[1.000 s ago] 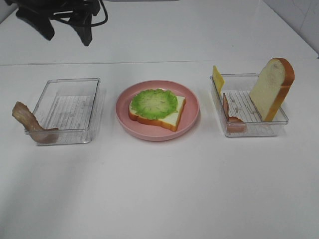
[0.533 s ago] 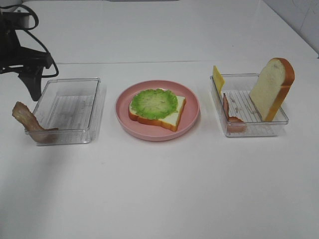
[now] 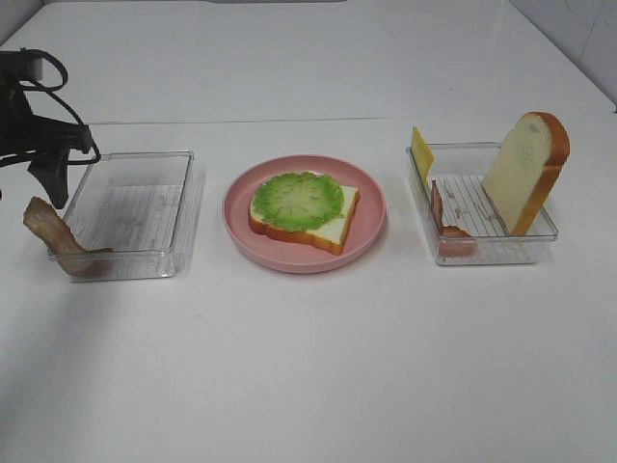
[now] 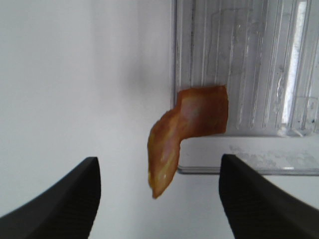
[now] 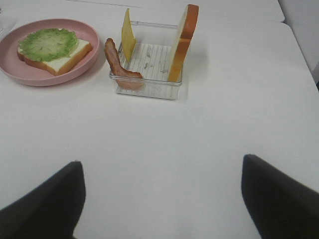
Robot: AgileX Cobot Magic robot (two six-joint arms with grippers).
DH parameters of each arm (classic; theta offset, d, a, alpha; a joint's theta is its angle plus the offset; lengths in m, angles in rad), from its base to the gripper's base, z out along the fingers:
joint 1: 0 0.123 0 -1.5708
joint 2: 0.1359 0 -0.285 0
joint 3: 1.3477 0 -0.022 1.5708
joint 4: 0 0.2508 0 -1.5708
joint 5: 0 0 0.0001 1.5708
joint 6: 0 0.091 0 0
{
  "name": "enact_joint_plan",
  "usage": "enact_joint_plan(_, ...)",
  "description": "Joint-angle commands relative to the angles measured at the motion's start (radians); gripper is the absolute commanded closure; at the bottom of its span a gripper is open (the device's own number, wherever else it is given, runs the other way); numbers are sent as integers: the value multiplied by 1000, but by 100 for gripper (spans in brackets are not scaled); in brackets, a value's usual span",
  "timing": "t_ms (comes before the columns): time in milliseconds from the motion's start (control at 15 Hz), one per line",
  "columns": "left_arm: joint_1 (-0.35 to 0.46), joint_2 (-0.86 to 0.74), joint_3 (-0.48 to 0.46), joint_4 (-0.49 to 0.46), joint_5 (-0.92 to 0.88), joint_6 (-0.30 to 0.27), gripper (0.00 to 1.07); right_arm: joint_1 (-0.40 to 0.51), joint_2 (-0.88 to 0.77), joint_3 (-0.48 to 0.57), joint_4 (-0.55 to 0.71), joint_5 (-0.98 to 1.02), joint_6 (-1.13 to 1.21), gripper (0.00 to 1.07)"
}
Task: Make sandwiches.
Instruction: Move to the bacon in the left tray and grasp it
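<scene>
A bread slice topped with green lettuce (image 3: 299, 201) lies on the pink plate (image 3: 371, 217) at the centre. A bacon strip (image 3: 53, 234) hangs over the near left corner of the left clear tray (image 3: 145, 159). My left gripper (image 3: 48, 178) hovers just above and behind it, open. In the left wrist view the bacon strip (image 4: 185, 130) lies ahead of the open left gripper (image 4: 159, 199), between the lines of its fingers (image 4: 60, 199). My right gripper (image 5: 162, 199) is open over bare table, with nothing in it.
The right clear tray (image 3: 492, 253) holds an upright bread slice (image 3: 525, 169), a yellow cheese slice (image 3: 421, 151) and another bacon strip (image 3: 445, 220). The same tray (image 5: 149, 89) and the plate (image 5: 94, 55) lie ahead of the right gripper. White table all around.
My left arm has come from the back of the table out to the far left and lowered to just above the bacon on the left tray's corner. Nothing else moved.
</scene>
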Motion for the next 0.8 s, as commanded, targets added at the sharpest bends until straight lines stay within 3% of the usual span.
enact_joint_plan(67,2,42,3,-5,-55,-7,44,-6,-11,5,-1,-9,-1,27)
enact_joint_plan(333,2,88,-7,-32,-108,-6,46,-6,-11,5,-1,-9,-1,27)
enact_joint_plan(400,2,97,-7,-43,-121,0,53,-6,-11,5,-1,-9,-1,27)
enact_joint_plan(667,2,111,-7,-45,-127,0,61,-6,-11,5,-1,-9,-1,27)
enact_joint_plan(800,2,111,-7,-50,-147,0,73,-6,-11,5,-1,-9,-1,27)
